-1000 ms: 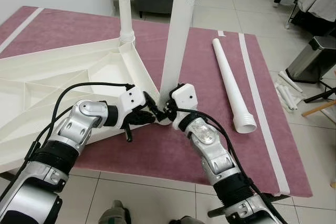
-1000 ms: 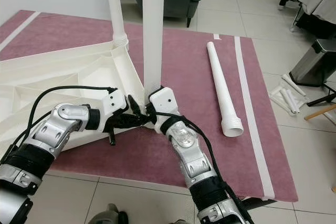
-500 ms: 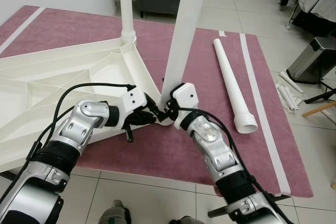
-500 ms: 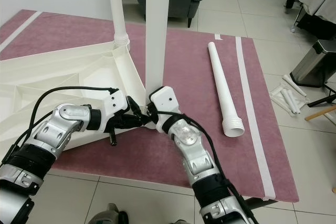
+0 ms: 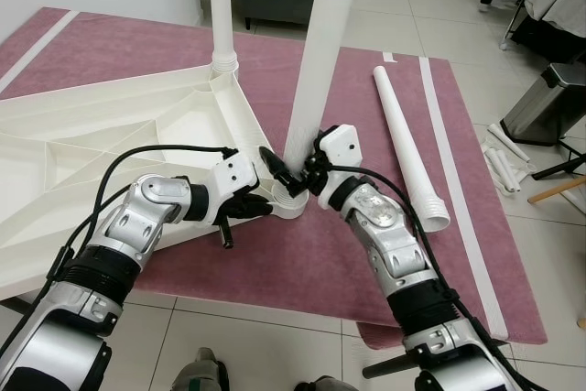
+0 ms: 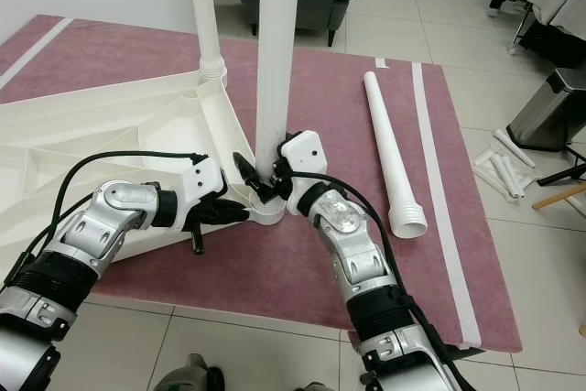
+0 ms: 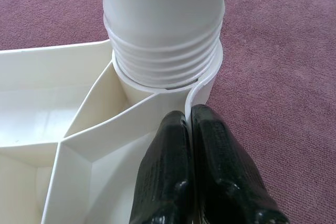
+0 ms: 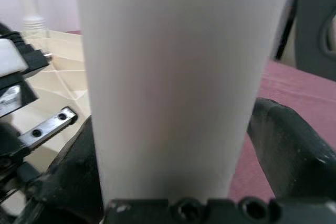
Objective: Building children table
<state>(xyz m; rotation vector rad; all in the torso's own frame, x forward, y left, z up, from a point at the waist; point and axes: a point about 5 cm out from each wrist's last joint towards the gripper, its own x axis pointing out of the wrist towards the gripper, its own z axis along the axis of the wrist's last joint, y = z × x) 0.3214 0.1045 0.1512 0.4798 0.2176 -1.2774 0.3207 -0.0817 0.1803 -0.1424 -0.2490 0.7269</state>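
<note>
Head views: the white plastic ribbed children's tabletop (image 5: 110, 135) lies upside down on the mauve rug (image 5: 366, 263). One tall white tubular leg (image 5: 221, 6) stands already seated in the far corner; a second white tubular leg (image 5: 320, 61) stands upright in the near corner socket (image 5: 288, 203), between my two arms. A third loose white leg with a threaded end (image 5: 407, 148) lies on the rug well apart to the right. My right end effector (image 5: 293, 171) has its black fingers spread around the base of the upright leg; my left end effector (image 5: 261, 206) sits at the tabletop rim just beside the socket. Left wrist view: the left end effector's fingers (image 7: 165, 182) are pressed together on the thin white wall of the tabletop, pinching it; the leg's threads (image 7: 163, 64) sit partly above the socket collar, so I judge it not fully screwed home. Right wrist view: the leg's smooth shaft (image 8: 173, 77) sits between the two fingers, one finger (image 8: 289, 145) plainly off to the side; I can't tell whether the pads touch. To do this well: keep the left pinch firm to brace the tabletop, close the right squarely on the shaft, hold it plumb, turn in short regrips. Risk I judge: tilt cross-threading.
</note>
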